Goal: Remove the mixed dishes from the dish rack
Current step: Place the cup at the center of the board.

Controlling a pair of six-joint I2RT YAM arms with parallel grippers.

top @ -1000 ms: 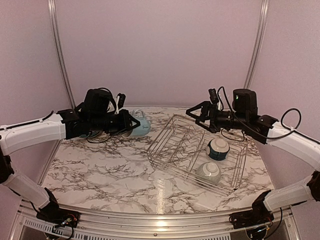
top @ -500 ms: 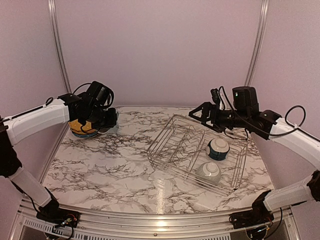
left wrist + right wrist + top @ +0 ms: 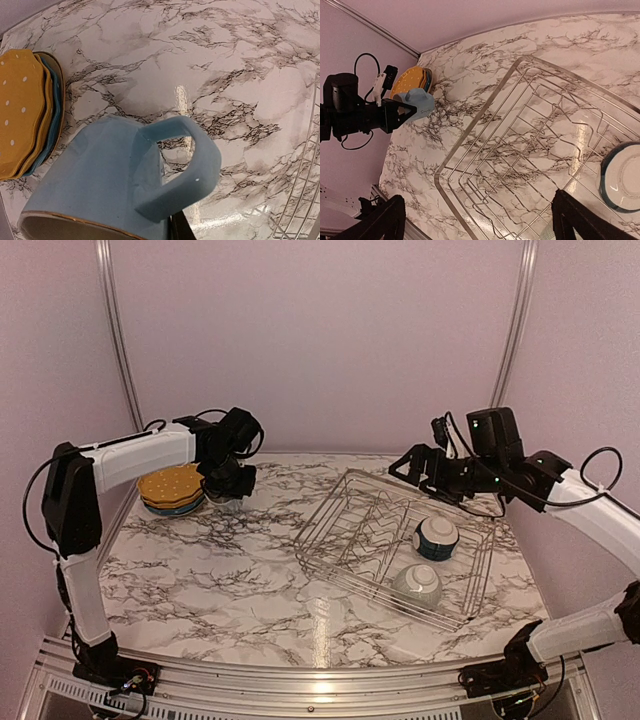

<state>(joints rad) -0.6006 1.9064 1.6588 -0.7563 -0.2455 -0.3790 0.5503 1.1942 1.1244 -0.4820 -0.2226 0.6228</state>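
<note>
White marble tabletop [image 3: 230, 570]; lilac walls [image 3: 320, 340]; metal corner strips [image 3: 115, 330].

Grey-veined white marble tabletop [image 3: 220, 590], plain lilac walls [image 3: 320, 340] behind.

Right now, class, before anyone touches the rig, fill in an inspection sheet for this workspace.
Surface: marble tabletop, with a glare patch; no spills seen.
Job's things: dish rack at right, holding two bowls. Plate stack at far left, yellow dotted on top, blue beneath. Light blue mug held beside the stack.
Clutter: nothing seen.
Pincers: left pincer shut on the mug. Right pincer open and empty, above the rack.
Cables: black cables loop along both arms.
Surroundings: plain lilac walls; metal rails in the corners.
</note>
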